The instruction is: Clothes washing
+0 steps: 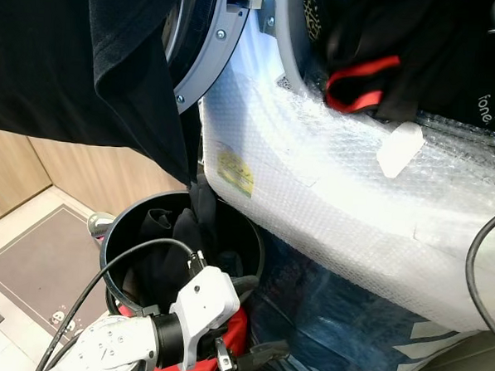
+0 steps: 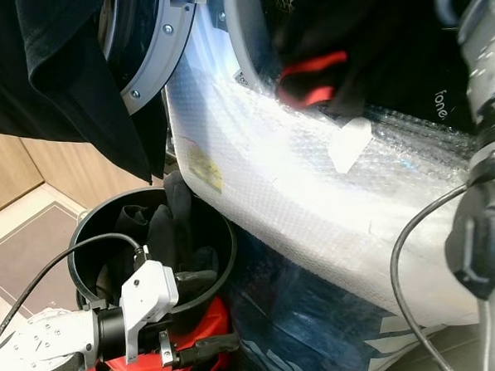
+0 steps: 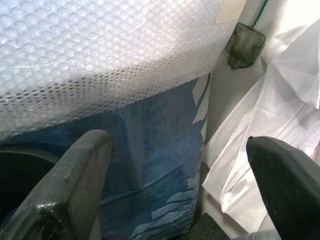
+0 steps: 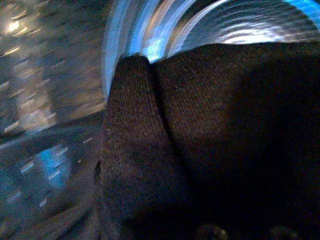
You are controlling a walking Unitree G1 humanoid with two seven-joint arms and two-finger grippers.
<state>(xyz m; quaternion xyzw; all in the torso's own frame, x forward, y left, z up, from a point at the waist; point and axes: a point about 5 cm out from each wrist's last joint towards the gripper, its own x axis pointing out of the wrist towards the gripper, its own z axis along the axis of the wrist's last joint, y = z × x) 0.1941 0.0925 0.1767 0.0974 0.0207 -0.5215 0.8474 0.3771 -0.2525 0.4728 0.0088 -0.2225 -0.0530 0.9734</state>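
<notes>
Since my right gripper point(image 4: 210, 210) holds the dark garment point(image 4: 225, 125) at the washer's drum mouth point(image 1: 280, 38), I push it deep inside, the left gripper point(image 3: 175, 165) idling wide beside the black basket point(image 1: 121, 229).

Black garment point(image 1: 420, 53), red trim; black bucket point(image 1: 253, 236)

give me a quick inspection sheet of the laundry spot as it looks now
surface: tiled floor with a grey mat.
job's things: washing machine wrapped in bubble wrap, door open; black garment with red trim at the drum mouth; black bucket holding dark clothes; black cloth hanging in front.
clutter: blue printed bag below the machine; white plastic sheeting.
grippers: left gripper open, low beside the bucket; right gripper's fingers hidden by dark knit fabric.
cables: black cable over the bucket; another on the right.
surroundings: wood panelling.
</notes>
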